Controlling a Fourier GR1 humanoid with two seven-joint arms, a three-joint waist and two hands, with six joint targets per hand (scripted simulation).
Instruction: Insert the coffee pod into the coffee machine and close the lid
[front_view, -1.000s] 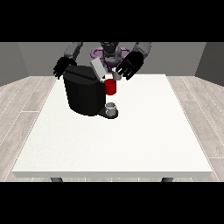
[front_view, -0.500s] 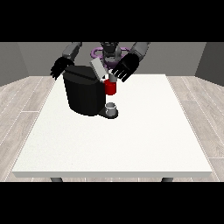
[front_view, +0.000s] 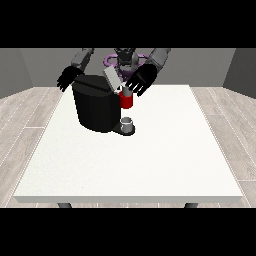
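The robot's body is partly hidden behind the boxy black coffee machine (front_view: 97, 107), whose grey lid (front_view: 112, 79) stands tilted up. The hand at the view's right (front_view: 141, 81) hangs spread-fingered just above a red thing at the machine (front_view: 127, 101); a small grey thing (front_view: 127, 92) under its fingers is too small to tell for the pod. At ten o'clock of the machine the hand at the view's left (front_view: 68, 79) hangs with fingers relaxed, and a grey cup (front_view: 127, 123) stands on the machine's base at five o'clock, on the smooth white table (front_view: 135, 165).
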